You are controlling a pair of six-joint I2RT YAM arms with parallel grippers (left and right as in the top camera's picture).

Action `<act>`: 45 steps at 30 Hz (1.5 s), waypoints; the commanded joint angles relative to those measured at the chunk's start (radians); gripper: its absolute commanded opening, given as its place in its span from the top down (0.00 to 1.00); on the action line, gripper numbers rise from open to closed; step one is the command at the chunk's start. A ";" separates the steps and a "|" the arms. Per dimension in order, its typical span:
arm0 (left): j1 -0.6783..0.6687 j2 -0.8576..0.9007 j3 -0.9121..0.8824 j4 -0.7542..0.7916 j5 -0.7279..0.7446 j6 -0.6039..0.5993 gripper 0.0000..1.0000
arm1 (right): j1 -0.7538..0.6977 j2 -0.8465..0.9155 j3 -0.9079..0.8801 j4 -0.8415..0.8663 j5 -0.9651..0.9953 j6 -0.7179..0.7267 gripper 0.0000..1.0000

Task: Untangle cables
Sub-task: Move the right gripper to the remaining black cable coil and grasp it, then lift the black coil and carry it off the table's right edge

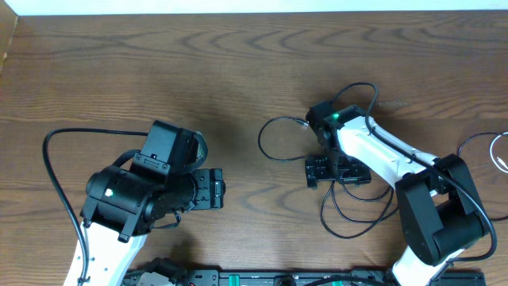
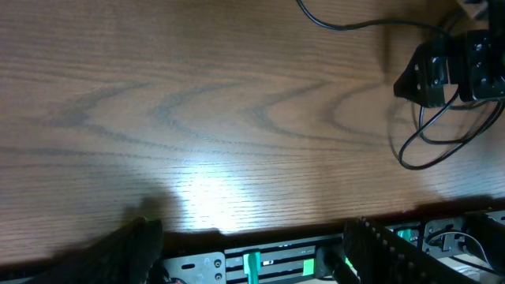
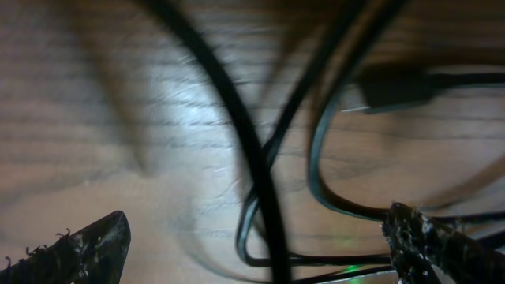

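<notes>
Thin black cables (image 1: 275,140) lie in loose loops on the wooden table right of centre, one loop to the left and another (image 1: 349,225) toward the front. My right gripper (image 1: 337,171) hangs low over their crossing. In the right wrist view it is open (image 3: 260,256), and several black strands (image 3: 252,158) and a small plug (image 3: 394,88) lie on the table between its fingers, unpinched. A white cable loop (image 1: 498,152) shows at the right edge. My left gripper (image 1: 212,189) rests front left, open and empty (image 2: 252,260), well away from the cables (image 2: 442,150).
The thick black lead (image 1: 52,163) of the left arm arcs over the table at the far left. The table's front edge and a metal rail (image 2: 260,260) with green clips run just below the left gripper. The right arm (image 1: 429,206) covers the front right.
</notes>
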 commanded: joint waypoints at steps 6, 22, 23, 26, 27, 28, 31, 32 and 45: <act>-0.001 0.001 0.014 -0.004 -0.013 0.014 0.21 | 0.002 -0.013 -0.030 0.043 0.065 0.090 0.01; -0.001 0.001 0.014 -0.004 -0.013 0.014 0.21 | 0.002 -0.013 -0.260 0.340 0.056 0.089 0.70; -0.001 0.001 0.014 -0.004 -0.013 0.014 0.21 | 0.002 -0.013 -0.261 0.342 0.055 0.089 0.79; -0.001 0.001 0.014 -0.004 -0.013 0.014 0.21 | 0.002 -0.013 -0.261 0.342 0.053 0.089 0.99; -0.001 0.001 0.014 -0.004 -0.013 0.014 0.21 | 0.002 -0.013 -0.261 0.343 0.047 0.089 0.99; -0.001 0.001 0.014 -0.004 -0.013 0.014 0.21 | 0.002 -0.013 -0.261 0.343 0.043 0.089 0.99; -0.001 0.001 0.014 -0.004 -0.013 0.014 0.21 | 0.002 -0.013 -0.261 0.345 0.037 0.089 0.99; -0.001 0.001 0.014 -0.004 -0.013 0.014 0.21 | 0.002 -0.013 -0.261 0.346 0.037 0.089 0.99; -0.001 0.001 0.014 -0.004 -0.013 0.014 0.21 | -0.045 -0.058 0.183 0.018 0.058 -0.089 0.99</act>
